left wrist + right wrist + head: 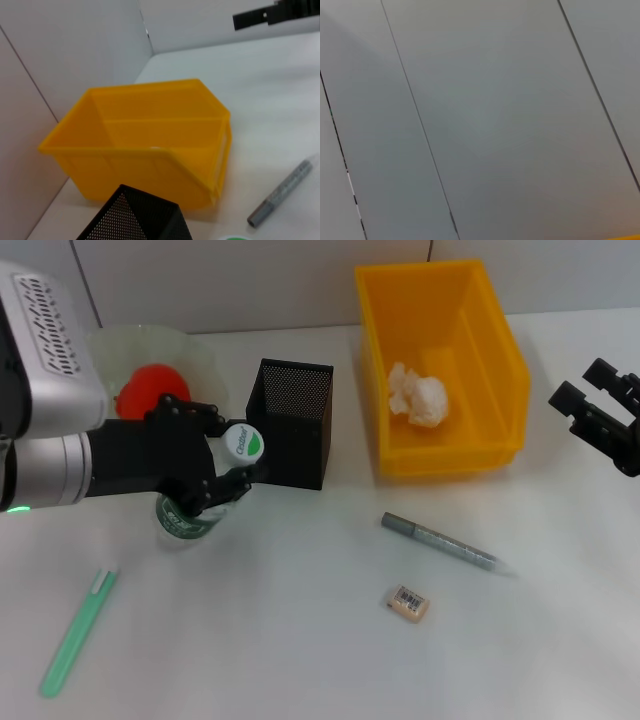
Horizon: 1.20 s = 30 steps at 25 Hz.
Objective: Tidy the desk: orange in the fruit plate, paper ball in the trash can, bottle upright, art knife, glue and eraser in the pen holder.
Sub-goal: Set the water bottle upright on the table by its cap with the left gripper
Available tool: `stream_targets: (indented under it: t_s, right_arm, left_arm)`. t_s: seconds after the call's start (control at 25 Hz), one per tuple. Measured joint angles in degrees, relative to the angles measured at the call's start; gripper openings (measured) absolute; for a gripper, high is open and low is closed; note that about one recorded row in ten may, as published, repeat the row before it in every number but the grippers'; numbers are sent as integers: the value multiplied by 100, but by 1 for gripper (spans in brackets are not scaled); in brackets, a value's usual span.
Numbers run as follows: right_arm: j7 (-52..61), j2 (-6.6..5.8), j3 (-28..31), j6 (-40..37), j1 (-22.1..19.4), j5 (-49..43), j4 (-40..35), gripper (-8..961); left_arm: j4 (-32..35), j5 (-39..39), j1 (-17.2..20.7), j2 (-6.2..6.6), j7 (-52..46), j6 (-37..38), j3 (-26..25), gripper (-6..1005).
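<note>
Bottle [205,495] is held tilted over the table [300,640], just beside the pen holder [292,422], with the left gripper [215,475] clasped round its neck under the cap, probably to set it upright. Behind sit the orange [150,388] in the fruit plate [190,350] and the paper ball [420,397] in the trash can [440,455]. Eraser [407,602] lies loose, not yet binned. Right gripper [590,410] hangs apart with fingers spread.
</note>
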Motion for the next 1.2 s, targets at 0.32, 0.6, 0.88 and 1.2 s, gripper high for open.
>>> stream_targets:
  t_s: [0.32, 0.6, 0.88, 1.2]
  right_arm:
    - [54, 3, -6, -1, 3, 0, -23, 800]
    - [55, 0, -12, 95, 45, 0, -22, 800]
    - [55, 0, -10, 161, 80, 0, -32, 799]
    - [55, 0, -8, 249, 125, -13, -22, 798]
  left_arm:
    - [-374, -510, 101, 0, 194, -207, -187, 451]
    - [-677, -890, 152, 2, 220, -381, -440, 451]
    - [-797, -1149, 303, -4, 271, -572, -493, 451]
    - [-1363, -2018, 392, 5, 887, -714, -656, 451]
